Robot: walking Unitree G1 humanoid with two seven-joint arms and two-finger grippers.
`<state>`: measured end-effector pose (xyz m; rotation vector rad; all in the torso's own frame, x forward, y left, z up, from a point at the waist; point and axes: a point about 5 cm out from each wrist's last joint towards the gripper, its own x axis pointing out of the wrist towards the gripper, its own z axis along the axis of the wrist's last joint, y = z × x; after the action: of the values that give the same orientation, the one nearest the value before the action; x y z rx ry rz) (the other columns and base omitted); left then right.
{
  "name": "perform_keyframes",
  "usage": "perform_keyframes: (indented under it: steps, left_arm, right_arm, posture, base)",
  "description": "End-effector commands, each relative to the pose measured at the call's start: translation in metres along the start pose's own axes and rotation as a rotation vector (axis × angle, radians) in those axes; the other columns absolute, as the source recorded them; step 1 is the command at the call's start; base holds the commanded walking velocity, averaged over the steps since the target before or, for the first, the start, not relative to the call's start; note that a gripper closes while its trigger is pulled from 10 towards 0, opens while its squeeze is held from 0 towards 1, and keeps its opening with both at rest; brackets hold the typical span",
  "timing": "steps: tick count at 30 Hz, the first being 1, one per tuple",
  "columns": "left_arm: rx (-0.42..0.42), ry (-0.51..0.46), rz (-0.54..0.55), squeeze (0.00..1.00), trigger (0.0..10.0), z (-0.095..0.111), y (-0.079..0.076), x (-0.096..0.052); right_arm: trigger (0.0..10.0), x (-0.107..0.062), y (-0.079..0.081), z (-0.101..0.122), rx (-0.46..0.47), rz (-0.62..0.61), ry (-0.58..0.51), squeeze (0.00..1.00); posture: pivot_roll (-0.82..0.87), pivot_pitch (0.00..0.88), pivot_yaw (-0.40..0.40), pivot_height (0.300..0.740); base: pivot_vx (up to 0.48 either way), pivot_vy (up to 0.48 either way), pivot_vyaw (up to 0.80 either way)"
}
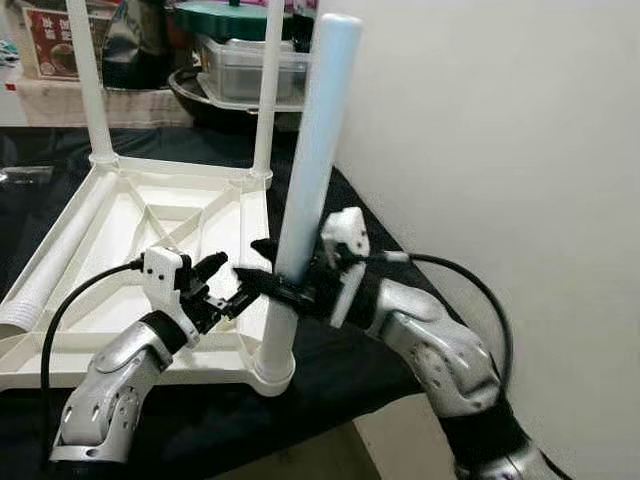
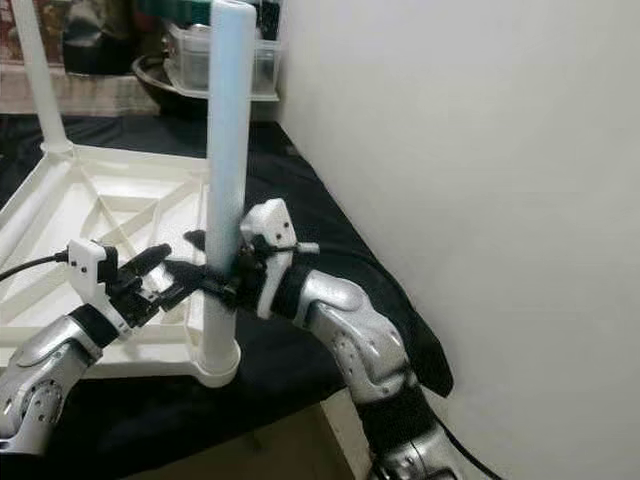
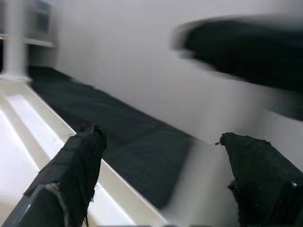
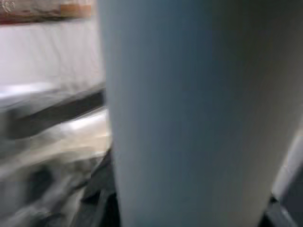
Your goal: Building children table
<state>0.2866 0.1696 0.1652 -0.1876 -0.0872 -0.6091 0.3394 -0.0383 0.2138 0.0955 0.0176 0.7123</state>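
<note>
I see right gripper (image 1: 285,285) clamped on table leg (image 1: 310,170), upright in tabletop (image 1: 120,240) corner socket; left gripper (image 1: 228,290) fingers apart, just beside it.

We appear to be in a lived-in home: a black cloth (image 1: 330,385) covers a low surface beside a plain white wall (image 1: 500,130), and at the far end sit stacked plastic food containers (image 1: 250,62), a dark pan (image 1: 200,95) and a printed box (image 1: 55,40).
</note>
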Motion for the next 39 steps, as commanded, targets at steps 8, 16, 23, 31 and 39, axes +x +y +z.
perform_keyframes:
  steps: [8,16,23,31,39]
  left_arm:
    - [0.002,0.006,-0.003,0.00,10.0,-0.001,0.000,-0.003]
    - [0.001,0.009,-0.006,0.00,10.0,-0.001,0.001,-0.002]
    - [0.000,0.005,-0.005,0.00,10.0,-0.001,0.000,0.000]
    - [0.000,0.003,-0.003,0.00,10.0,-0.001,0.000,0.000]
    - [0.000,0.004,0.000,0.00,10.0,-0.001,0.001,-0.002]
  right_arm:
    - [0.0,-0.056,-0.087,-0.063,0.029,-0.887,0.258,0.00]
    - [10.0,-0.024,-0.038,-0.032,0.095,-0.499,0.064,1.00]
    - [10.0,-0.027,-0.006,0.006,0.163,0.052,-0.123,0.00]
    - [8.5,-0.052,0.028,0.001,0.036,0.526,-0.104,0.00]
    - [0.0,-0.028,0.004,-0.026,0.029,0.165,0.044,0.00]
  posture:
    - [0.15,0.000,-0.196,0.740]
    - [0.15,0.000,-0.186,0.740]
    - [0.14,0.000,-0.189,0.740]
    - [0.15,0.000,-0.197,0.740]
    - [0.15,0.000,-0.197,0.740]
  base:
    - [0.000,0.000,0.00]
    - [0.000,0.000,0.00]
    - [0.000,0.000,0.00]
    - [0.000,0.000,0.00]
    - [0.000,0.000,0.00]
